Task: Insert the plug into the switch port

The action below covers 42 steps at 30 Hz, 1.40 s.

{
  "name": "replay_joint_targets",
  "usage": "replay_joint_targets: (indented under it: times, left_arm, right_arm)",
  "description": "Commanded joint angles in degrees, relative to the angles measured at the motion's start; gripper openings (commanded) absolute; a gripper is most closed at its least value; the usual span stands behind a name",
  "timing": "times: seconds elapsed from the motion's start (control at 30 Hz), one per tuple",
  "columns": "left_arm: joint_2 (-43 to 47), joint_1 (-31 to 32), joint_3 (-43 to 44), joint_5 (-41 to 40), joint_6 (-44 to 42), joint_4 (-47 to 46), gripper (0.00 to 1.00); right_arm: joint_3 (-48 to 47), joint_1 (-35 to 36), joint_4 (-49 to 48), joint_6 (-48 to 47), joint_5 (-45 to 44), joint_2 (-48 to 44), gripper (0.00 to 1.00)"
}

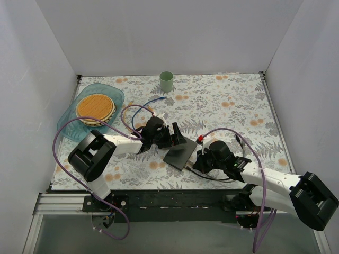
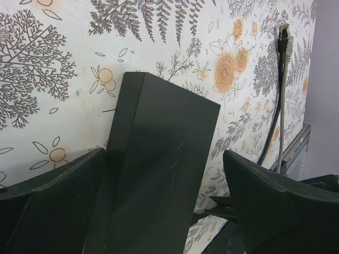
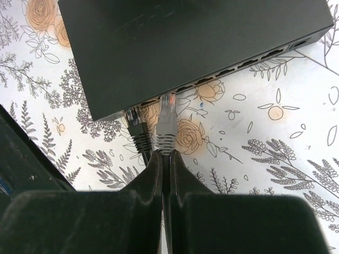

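One plug [image 3: 167, 117], tight in right gripper [image 3: 165, 159], tip and long axis toward switch [image 3: 201, 42] sockets [image 3: 233, 69]; left gripper [image 2: 164, 159] spread astride switch.

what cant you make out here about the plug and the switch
- Right wrist: whether the grey plug is inside the switch; its tip sits in shadow.
- Right wrist: lettering on the switch, too faint.
- Top view: the grey plug, hidden by the right gripper.
- Left wrist: the ports, behind the switch's own body.

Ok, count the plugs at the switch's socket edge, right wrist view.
2. A black plug at the left end of the socket row on the switch; a grey plug, held by the right gripper, tip at the next socket. More may be hidden.
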<state>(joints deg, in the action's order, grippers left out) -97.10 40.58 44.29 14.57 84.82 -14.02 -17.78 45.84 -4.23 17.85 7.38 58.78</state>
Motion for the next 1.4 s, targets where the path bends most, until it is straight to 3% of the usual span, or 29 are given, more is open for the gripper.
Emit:
replay_joint_targets:
  times: [0.0, 0.27, 0.63, 1.2, 1.37]
  left_arm:
    - [-0.6, -0.1, -1.8, 2.1, -0.9, 0.9, 0.92]
    - [-0.5, -0.1, -3.9, 4.6, -0.4, -1.6, 0.88]
    - [-1.0, 0.3, -4.1, 6.1, -0.3, -2.3, 0.85]
    - [3.8, 0.2, -5.0, -8.2, 0.3, 8.5, 0.87]
    - [4.6, 0.2, -5.5, -8.3, 0.1, 8.7, 0.85]
  right_arm:
    - [1.7, 0.4, -8.9, 0.6, 0.9, 1.4, 0.01]
    - [2.5, 0.7, -16.0, 0.0, 1.5, 2.6, 0.01]
    - [1.7, 1.4, -18.0, 0.3, 2.4, 4.0, 0.01]
    - [6.4, 1.8, -18.7, 3.5, 2.2, -0.5, 0.01]
    - [7.3, 2.1, -19.3, 3.9, 2.7, -0.8, 0.01]
